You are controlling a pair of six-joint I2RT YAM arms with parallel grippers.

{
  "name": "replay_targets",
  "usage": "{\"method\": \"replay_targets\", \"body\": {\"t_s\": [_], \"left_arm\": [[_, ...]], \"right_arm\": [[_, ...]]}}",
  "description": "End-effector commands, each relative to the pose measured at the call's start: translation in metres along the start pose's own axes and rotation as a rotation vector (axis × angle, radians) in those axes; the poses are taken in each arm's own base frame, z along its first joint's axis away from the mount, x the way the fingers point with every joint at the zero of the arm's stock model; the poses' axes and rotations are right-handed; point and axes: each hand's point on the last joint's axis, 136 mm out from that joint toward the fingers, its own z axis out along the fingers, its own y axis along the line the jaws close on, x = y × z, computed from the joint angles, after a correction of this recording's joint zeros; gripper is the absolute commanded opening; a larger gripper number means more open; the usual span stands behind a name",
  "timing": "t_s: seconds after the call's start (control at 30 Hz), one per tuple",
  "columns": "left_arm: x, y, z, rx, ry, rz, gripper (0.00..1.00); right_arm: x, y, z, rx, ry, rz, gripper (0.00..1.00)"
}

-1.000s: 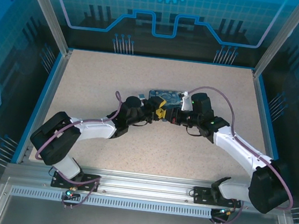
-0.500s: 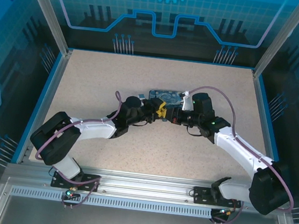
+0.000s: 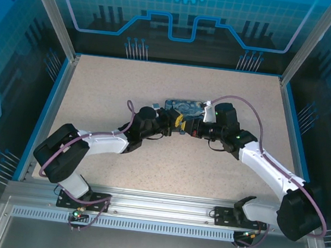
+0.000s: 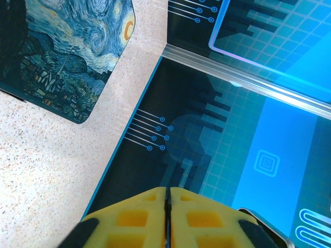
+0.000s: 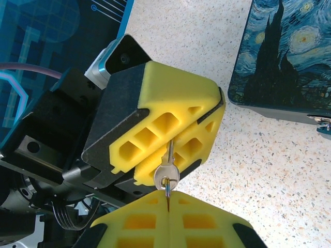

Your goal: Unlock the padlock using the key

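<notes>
Just in front of the starry-night box, the right fingers are pressed together on a thin dark-blue sliver standing up out of their seam; too little of it shows to say whether it is the padlock. The sliver touches the round, holed head of the small silver key. The key's shaft runs up into the seam of the left fingers, which pinch it from the opposite side. In the left wrist view those yellow fingers meet along a thin line, with the box's corner lying flat on the speckled counter beyond. From above, both arms bend inward and meet tip to tip at the near edge of the box, around the middle of the counter, with blue patterned walls around it.
</notes>
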Motion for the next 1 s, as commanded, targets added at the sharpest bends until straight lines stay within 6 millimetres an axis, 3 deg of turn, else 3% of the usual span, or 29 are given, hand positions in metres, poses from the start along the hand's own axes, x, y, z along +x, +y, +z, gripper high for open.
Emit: {"method": "replay_targets", "body": {"t_s": [0.0,0.07,0.1,0.17,0.27,0.3,0.53,0.67,0.97], "left_arm": [[0.002,-0.012,-0.006,0.045,-0.006,0.039,0.02],[0.002,-0.016,-0.007,0.053,-0.007,0.058,0.00],[0.002,-0.017,-0.008,0.056,-0.009,0.073,0.00],[0.000,-0.021,-0.010,0.067,-0.019,0.128,0.00],[-0.001,-0.036,-0.016,0.106,-0.036,0.263,0.00],[0.000,-0.040,-0.018,0.121,-0.038,0.313,0.00],[0.009,-0.073,-0.030,0.259,-0.061,0.536,0.00],[0.000,-0.074,-0.036,0.288,-0.136,0.547,0.00],[-0.018,-0.077,-0.050,0.314,-0.337,0.502,0.00]], "right_arm": [[0.000,-0.001,-0.005,0.001,-0.007,-0.006,0.00],[-0.001,-0.004,-0.007,0.011,-0.013,0.001,0.01],[-0.003,-0.005,-0.011,0.015,-0.026,0.008,0.09],[-0.009,-0.011,-0.023,0.022,-0.077,0.038,0.40],[-0.017,-0.014,-0.037,0.005,-0.134,0.092,0.61],[-0.018,-0.013,-0.040,-0.005,-0.145,0.102,0.63],[-0.043,0.003,-0.038,-0.161,-0.270,0.257,0.61],[-0.056,0.014,-0.034,-0.237,-0.342,0.326,0.57],[-0.060,0.031,-0.019,-0.257,-0.405,0.404,0.51]]}}
